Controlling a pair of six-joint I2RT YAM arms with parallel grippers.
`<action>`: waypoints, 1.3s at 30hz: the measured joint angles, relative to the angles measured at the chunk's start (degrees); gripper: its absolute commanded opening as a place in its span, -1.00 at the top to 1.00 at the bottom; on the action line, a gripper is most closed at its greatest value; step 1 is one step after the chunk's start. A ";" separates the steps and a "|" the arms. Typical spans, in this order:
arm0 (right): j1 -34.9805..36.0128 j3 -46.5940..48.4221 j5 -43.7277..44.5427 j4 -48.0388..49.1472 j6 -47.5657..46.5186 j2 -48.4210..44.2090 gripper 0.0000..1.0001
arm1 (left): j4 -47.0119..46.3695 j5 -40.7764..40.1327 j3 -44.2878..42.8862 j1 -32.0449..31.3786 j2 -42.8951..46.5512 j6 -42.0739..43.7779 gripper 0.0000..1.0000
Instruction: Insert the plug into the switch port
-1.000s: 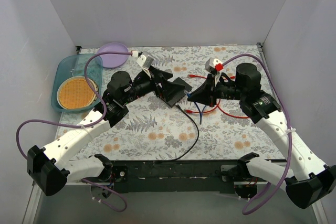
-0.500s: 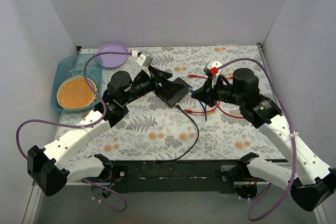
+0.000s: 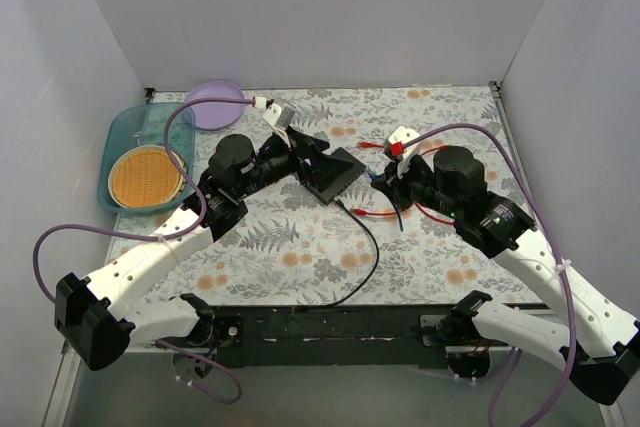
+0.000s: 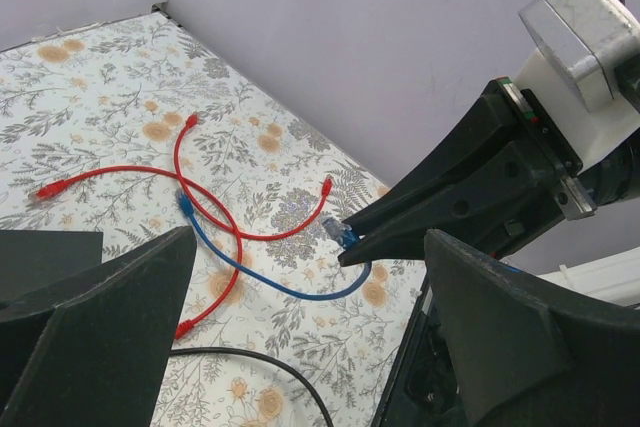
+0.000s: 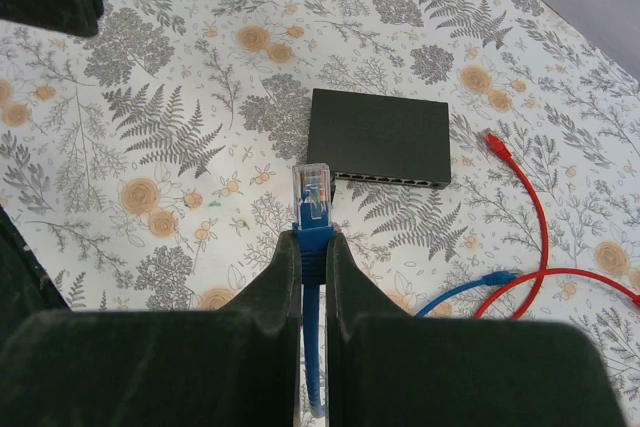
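On floral cloth (image 5: 170, 77), flat matte switch (image 5: 380, 135) — clear-tipped blue plug (image 5: 311, 195)

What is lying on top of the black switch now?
Nothing: in the right wrist view the switch has a bare top. In the top view the open left gripper hides part of it, so there only the rest shows.
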State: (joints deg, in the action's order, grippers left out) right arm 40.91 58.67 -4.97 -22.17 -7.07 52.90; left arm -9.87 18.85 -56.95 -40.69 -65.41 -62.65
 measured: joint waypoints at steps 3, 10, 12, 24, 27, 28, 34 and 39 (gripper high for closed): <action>0.28 -0.90 0.74 0.24 -0.68 -1.11 0.97 | -0.02 0.02 0.00 0.00 -0.13 0.02 -0.96; 0.48 -2.23 0.52 1.33 -1.09 -2.05 0.97 | -0.02 0.04 0.00 0.00 -0.28 0.24 -0.96; 0.48 -2.23 0.22 1.36 -1.16 -1.51 0.97 | -0.02 0.04 0.00 0.00 -0.59 0.28 -0.96; 0.48 -6.32 -2.29 4.46 -0.52 3.10 0.97 | 2.69 -1.36 0.00 1.49 -5.29 0.17 -0.96; 0.48 -8.70 -2.29 6.43 0.04 5.73 0.97 | 3.06 -1.16 0.00 3.48 -6.88 -0.26 -0.95; 0.48 -9.42 -2.23 6.95 0.37 6.56 0.97 | 3.06 -0.92 0.00 4.33 -7.63 -0.42 -0.95; 0.35 -11.23 0.17 9.20 2.29 12.74 0.97 | 3.17 1.90 0.48 9.38 -12.63 -1.77 -0.95; -1.07 -11.87 1.60 12.44 3.91 18.95 0.97 | 1.11 4.90 2.10 13.09 -16.50 -3.06 -0.96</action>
State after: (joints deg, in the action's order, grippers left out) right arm 39.83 46.81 -3.38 -9.74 -3.16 71.85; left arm -8.75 23.75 -54.85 -27.59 -81.91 -65.71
